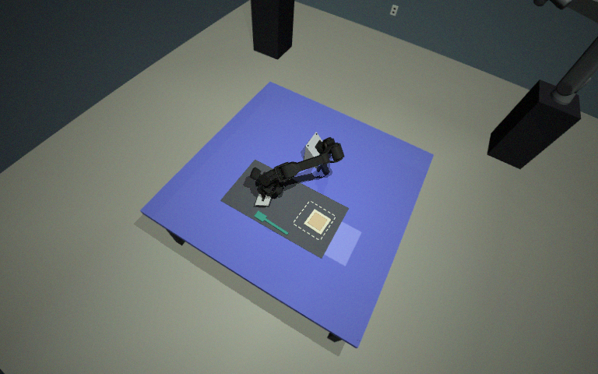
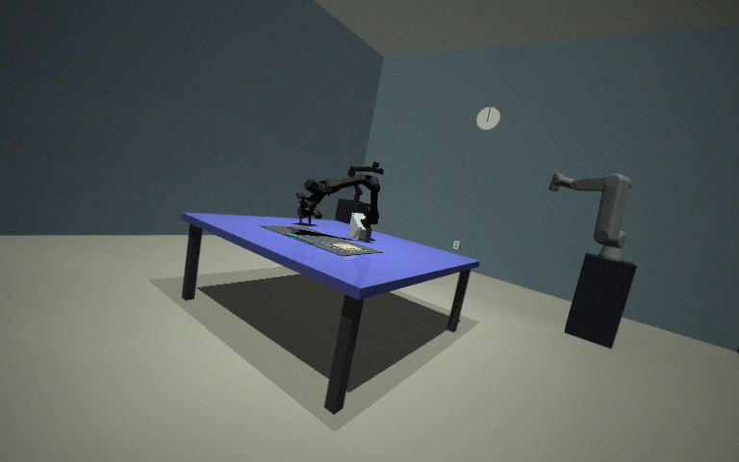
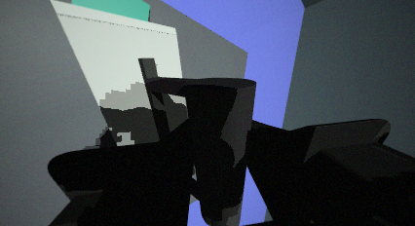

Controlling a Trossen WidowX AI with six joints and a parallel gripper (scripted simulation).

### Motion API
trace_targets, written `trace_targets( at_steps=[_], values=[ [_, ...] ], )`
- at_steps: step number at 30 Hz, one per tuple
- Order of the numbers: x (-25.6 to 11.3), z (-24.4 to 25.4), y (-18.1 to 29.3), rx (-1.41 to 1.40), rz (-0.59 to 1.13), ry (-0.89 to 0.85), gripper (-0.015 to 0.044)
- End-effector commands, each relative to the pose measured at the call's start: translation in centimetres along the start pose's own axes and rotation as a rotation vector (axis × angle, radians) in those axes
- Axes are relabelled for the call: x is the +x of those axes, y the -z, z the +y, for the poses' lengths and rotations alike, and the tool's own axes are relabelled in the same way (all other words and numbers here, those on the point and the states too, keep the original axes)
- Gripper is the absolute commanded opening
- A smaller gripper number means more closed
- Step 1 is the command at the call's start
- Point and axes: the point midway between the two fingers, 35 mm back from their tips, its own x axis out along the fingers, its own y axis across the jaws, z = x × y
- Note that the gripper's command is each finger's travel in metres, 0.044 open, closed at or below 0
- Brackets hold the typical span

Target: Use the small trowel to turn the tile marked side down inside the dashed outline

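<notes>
The tile (image 1: 317,220) (image 2: 347,246) lies flat inside the dashed outline (image 1: 299,212) on the dark mat (image 1: 288,196). Its upper face shows a tan square with a cream border; its underside is hidden. My gripper (image 1: 269,188) (image 2: 305,218) (image 3: 210,119) is shut on the dark upright handle of the small trowel, over the left part of the mat, well away from the tile. The trowel's pale flat blade (image 1: 262,201) (image 2: 303,223) (image 3: 122,56) is roughly level. Its exact height above the mat is hard to tell.
A green long-handled tool (image 1: 274,225) (image 2: 300,237) (image 3: 109,5) lies along the mat's front edge, close to the trowel's blade. A pale patch (image 1: 345,243) shows on the blue table (image 1: 247,259) beside the mat's right end. The arm's white base (image 1: 314,144) (image 2: 357,225) stands behind the mat.
</notes>
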Motion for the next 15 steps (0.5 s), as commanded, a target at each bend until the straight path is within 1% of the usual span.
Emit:
trace_targets(
  at_steps=[1, 15],
  values=[
    [0.2, -1.0, 0.0, 0.064, 0.042, 0.019, 0.0],
    [1.8, -2.4, 1.7, 0.271, 0.234, 0.056, 0.0]
  ],
)
